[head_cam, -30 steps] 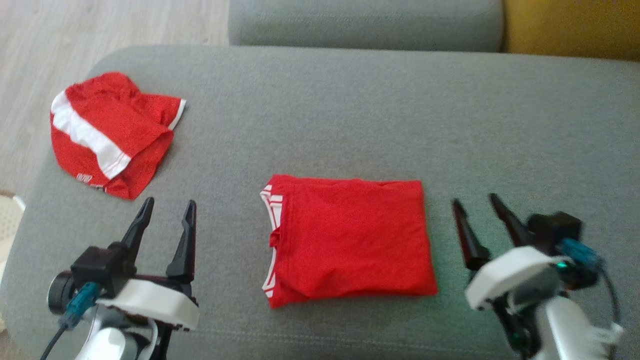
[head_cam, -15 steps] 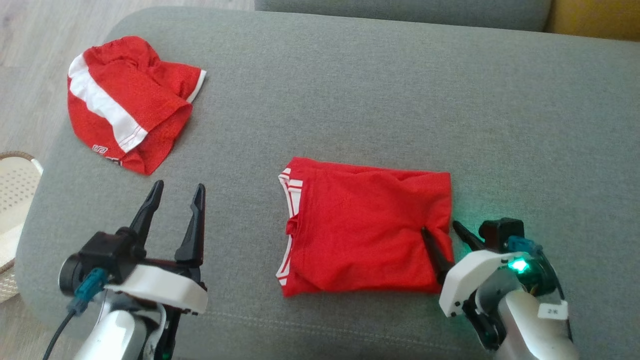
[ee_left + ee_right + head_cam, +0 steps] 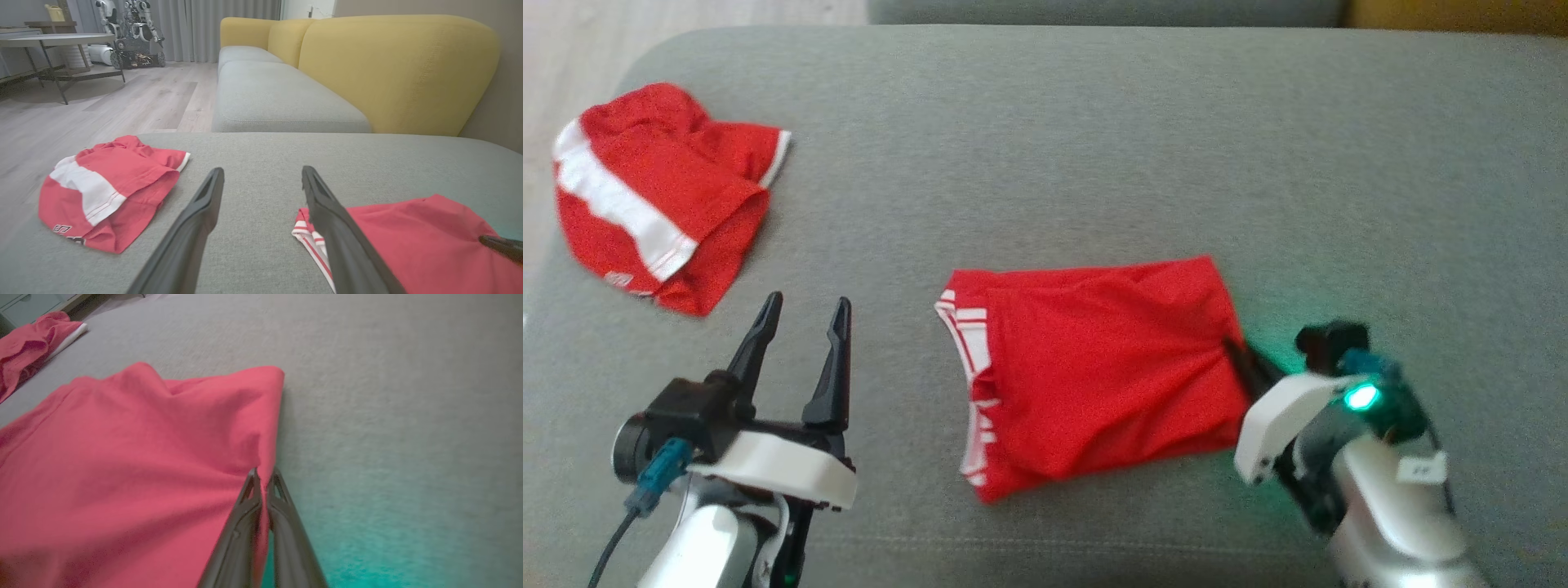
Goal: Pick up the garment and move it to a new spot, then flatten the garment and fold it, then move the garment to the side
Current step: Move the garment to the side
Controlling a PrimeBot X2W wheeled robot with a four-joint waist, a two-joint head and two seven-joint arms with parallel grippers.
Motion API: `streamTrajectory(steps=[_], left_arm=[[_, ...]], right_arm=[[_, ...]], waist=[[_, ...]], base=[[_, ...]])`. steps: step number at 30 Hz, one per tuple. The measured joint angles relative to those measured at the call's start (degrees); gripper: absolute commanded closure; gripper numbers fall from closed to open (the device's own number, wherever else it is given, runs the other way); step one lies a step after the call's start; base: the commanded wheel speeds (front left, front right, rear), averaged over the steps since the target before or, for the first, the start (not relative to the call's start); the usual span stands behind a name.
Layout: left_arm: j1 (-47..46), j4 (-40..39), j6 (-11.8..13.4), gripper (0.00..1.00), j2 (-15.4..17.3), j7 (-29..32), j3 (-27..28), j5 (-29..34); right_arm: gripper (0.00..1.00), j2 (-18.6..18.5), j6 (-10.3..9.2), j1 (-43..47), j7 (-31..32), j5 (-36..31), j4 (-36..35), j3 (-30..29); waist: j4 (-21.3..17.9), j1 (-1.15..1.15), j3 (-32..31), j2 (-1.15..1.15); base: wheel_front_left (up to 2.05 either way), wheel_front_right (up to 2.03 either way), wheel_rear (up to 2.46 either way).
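The folded red garment with white-striped trim lies mid-cushion, its right edge puckered. My right gripper is shut on that right edge; in the right wrist view the fingers pinch the red garment between them. My left gripper stands open to the left of the garment, apart from it, nothing between its fingers. In the left wrist view the open left gripper points over the cushion, with the garment at lower right.
A second red garment with a white band lies crumpled at the cushion's far left, also in the left wrist view. The grey sofa cushion stretches behind and right. A yellow sofa back and wooden floor lie beyond.
My right gripper has shut on the garment's right edge, and the fabric there has bunched and tilted. The head camera has shifted. The left gripper stays open.
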Motion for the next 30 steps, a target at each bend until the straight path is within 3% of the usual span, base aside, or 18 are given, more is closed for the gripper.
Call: streamTrajectory(steps=[13, 21, 30], left_arm=[[-3.24, -1.72, -0.07, 0.00, 0.21, 0.00, -0.05, 0.08], [-4.86, -4.48, -0.19, 0.00, 2.32, 1.19, 0.00, 0.79], [-11.06, -7.54, -1.94, 0.00, 4.31, 4.41, -0.98, 2.70]], right_arm=[[1.00, -6.68, 0.00, -6.58, 0.10, -2.00, -2.22, -9.93], [1.00, -6.55, 0.00, -11.15, 0.16, -2.48, -2.27, -13.22], [1.00, -6.73, 0.00, -24.04, -0.89, -4.34, 3.27, -20.93]], waist=[[-8.47, 0.00, 2.99, 0.00], [-15.65, 0.00, 6.25, 0.00], [-21.70, 0.00, 13.08, 0.00]], base=[[0.00, 0.00, 0.00], [0.00, 0.00, 0.00], [0.00, 0.00, 0.00]])
